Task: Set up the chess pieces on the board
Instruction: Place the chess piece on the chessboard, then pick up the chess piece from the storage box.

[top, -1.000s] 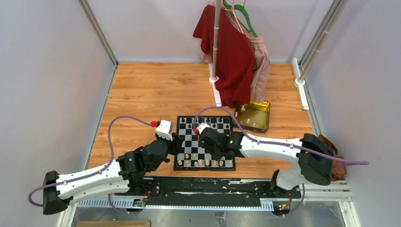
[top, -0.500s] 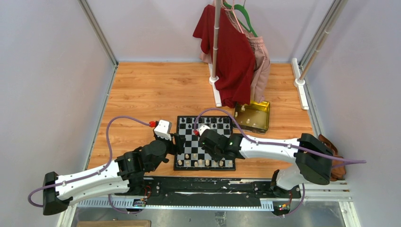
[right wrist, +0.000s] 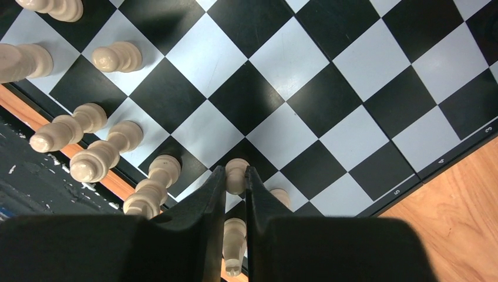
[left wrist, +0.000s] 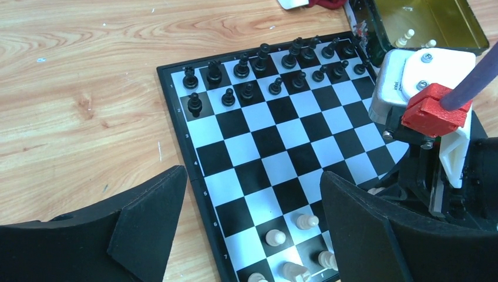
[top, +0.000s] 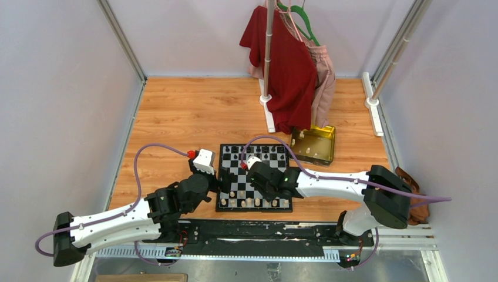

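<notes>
Cream wooden chessmen (right wrist: 108,150) line the near rows of the small black-and-white checkered chessboard (left wrist: 276,141). The right hand (right wrist: 236,169), nearly closed, pinches a small upright cream pawn (right wrist: 236,179) directly beneath it among them. The left hand (left wrist: 252,182) hovers wide open and empty over the board's left edge. Black chessmen (left wrist: 241,67) fill the far rows. Beyond the far right corner, a shiny yellow-gold square tin (left wrist: 446,20) holds a few cream pieces (left wrist: 405,38).

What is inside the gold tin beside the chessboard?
At least two pale chess pieces lie by the gold tin's near wall. The right wrist camera covers the rest of that corner.
</notes>
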`<action>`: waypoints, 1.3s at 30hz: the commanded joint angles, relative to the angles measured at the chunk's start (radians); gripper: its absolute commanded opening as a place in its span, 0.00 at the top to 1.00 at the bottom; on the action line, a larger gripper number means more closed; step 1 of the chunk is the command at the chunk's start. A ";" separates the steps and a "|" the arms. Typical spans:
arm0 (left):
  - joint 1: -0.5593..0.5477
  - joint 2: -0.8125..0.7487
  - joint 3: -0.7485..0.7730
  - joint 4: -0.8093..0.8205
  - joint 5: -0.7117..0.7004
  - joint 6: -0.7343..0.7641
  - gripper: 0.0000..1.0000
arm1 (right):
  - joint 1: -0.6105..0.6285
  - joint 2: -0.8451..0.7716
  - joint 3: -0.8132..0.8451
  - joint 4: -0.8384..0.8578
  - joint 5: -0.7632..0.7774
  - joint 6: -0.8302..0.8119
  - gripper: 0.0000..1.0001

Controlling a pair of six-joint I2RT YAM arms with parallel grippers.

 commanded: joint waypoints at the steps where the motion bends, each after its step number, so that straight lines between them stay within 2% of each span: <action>1: -0.007 0.013 0.020 0.037 -0.023 0.005 0.10 | 0.005 -0.013 -0.018 -0.002 0.003 0.006 0.76; 3: -0.007 0.020 0.024 0.042 -0.022 0.008 0.10 | 0.004 -0.025 -0.012 -0.012 0.007 0.002 0.67; 5: -0.007 0.030 0.031 0.045 -0.022 0.012 0.10 | 0.005 -0.037 0.000 -0.026 0.015 -0.004 0.62; 15: -0.007 0.076 0.081 0.062 -0.025 0.045 0.09 | 0.004 -0.120 0.053 -0.074 0.063 -0.023 0.61; 20: -0.007 0.237 0.150 0.116 0.032 0.131 0.09 | -0.022 -0.216 0.084 -0.087 0.160 -0.043 0.62; 25: -0.007 0.457 0.265 0.169 0.117 0.218 0.09 | -0.149 -0.317 0.074 -0.080 0.200 -0.070 0.62; 31: -0.007 0.648 0.393 0.227 0.189 0.278 0.09 | -0.399 -0.396 -0.001 0.014 0.152 -0.089 0.63; 39: -0.007 0.791 0.520 0.262 0.235 0.314 0.09 | -0.633 -0.289 -0.053 0.139 0.059 -0.112 0.63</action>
